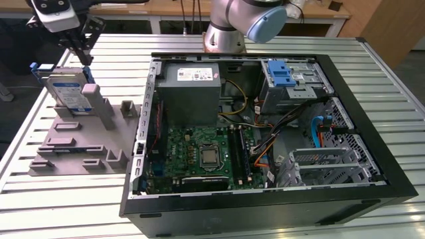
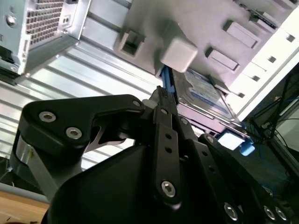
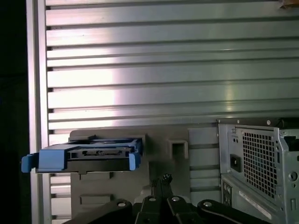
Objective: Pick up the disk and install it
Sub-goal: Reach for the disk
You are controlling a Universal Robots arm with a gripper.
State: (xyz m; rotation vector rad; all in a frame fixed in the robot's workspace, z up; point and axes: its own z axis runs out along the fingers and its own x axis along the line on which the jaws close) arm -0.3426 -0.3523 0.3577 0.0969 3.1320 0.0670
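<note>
Disk stands on edge, leaning slightly, in a slot of a grey fixture on the slatted metal table, at the exterior view's left of the open computer case. Its blue-and-white label faces the near side, and the blue bracket runs along its edges (the bracket's end tabs jut out clearly in the first wrist view). The gripper hangs just above the disk's far upper corner. Its black fingers are drawn together and grasp nothing, and in the first wrist view a gap shows between them and the disk. The second wrist view has the closed fingertips pointing at the fixture beside the drive. Inside the case, a blue latch piece sits at the far right above a metal cage, and a grey box occupies the far left corner.
</note>
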